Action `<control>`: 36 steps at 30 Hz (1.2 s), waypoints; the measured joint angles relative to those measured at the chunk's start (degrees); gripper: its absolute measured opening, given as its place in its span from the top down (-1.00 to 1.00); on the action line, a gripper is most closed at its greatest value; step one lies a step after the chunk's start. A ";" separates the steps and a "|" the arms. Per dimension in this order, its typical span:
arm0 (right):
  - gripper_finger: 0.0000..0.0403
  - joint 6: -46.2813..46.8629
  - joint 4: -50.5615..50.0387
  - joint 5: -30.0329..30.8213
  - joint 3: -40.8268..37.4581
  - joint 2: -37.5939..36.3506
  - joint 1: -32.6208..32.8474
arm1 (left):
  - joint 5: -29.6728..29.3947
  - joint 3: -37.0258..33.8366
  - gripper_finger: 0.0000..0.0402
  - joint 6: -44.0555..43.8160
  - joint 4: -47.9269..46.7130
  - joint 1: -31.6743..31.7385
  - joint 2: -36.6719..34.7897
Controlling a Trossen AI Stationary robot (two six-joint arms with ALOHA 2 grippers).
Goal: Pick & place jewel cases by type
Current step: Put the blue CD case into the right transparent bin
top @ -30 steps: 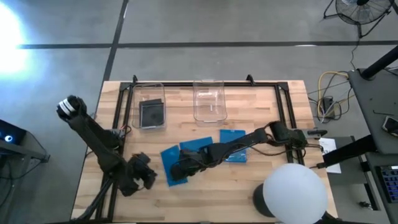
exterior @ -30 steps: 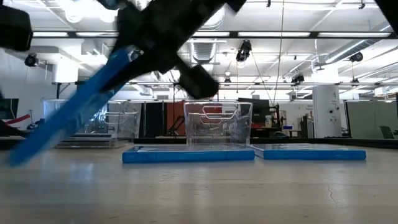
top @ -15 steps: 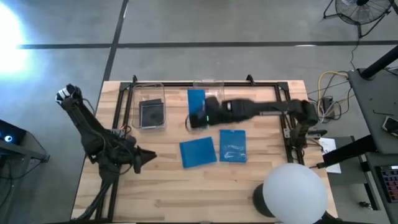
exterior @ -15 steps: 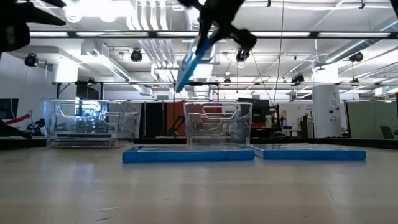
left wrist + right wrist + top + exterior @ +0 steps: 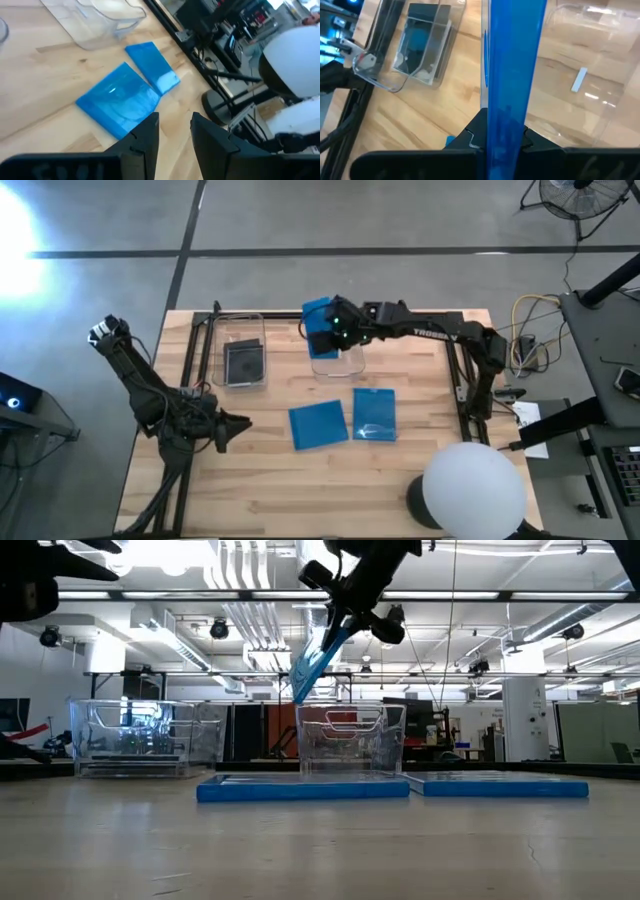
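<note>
Right pincer [image 5: 335, 330] is clamped on a blue case [image 5: 319, 328], holding it tilted in the air over the left side of the empty bin [image 5: 345, 358] at the back of the desk [image 5: 420, 480]. In the low view the case [image 5: 318, 658] hangs slanted, its lower corner just above the bin's rim [image 5: 340, 708]. The right wrist view shows it edge-on between the fingers, with the bin floor [image 5: 600, 65] beyond it.

To do this step well, I judge the case should be carried a little further over the middle of the bin, so its lower edge clears the left wall, then lowered and tipped flatter before letting go. Dropped from this height and angle it could catch the rim and tip out or end up leaning on a wall.

Two more blue cases lie flat on the desk nearer the front: a plain one [image 5: 317, 425] and a printed one [image 5: 374, 415] just beside it, close but apart. The other bin [image 5: 243, 360], to the left, holds dark cases [image 5: 244, 362].

Left pincer [image 5: 232, 430] waits high over the front-left of the desk, its fingers [image 5: 145, 140] a narrow gap apart and holding nothing.

White lettering runs along the right forearm [image 5: 425, 333]; it seems to be the maker's name, but I cannot read it with confidence. The print on the taller case is too small to read.
</note>
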 joint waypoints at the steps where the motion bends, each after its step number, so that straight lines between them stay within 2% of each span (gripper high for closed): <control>1: 0.93 -0.68 0.08 -1.28 -0.06 -0.04 -0.99 | -0.28 0.00 0.53 0.04 0.00 0.63 -0.11; 9: 0.93 -4.10 0.03 -7.97 -1.63 0.20 -6.68 | -1.05 0.00 0.53 0.75 -0.56 6.26 -1.09; 16: 0.93 -3.52 0.11 -9.84 -3.02 0.29 -9.47 | -0.88 0.00 0.53 1.41 -2.10 6.96 -1.14; 22: 0.93 -1.02 0.73 -17.19 -8.61 0.40 -9.59 | 0.49 0.00 0.53 -1.21 -4.05 6.98 -2.44; 25: 0.93 1.71 4.41 -19.03 -13.62 0.42 -9.81 | 0.63 0.00 0.53 -1.38 -5.14 6.98 -3.56; 29: 0.93 7.60 17.85 -25.08 -19.35 0.51 -10.20 | 0.64 0.00 0.53 -1.42 -6.70 7.05 -4.92; 31: 0.91 10.35 23.84 -26.05 -21.25 0.48 -10.15 | 0.65 0.00 0.53 -1.44 -7.34 7.05 -5.55; 36: 0.65 11.85 23.05 -23.03 -23.64 0.44 -9.92 | 0.66 0.00 0.53 -1.44 -7.45 7.03 -6.43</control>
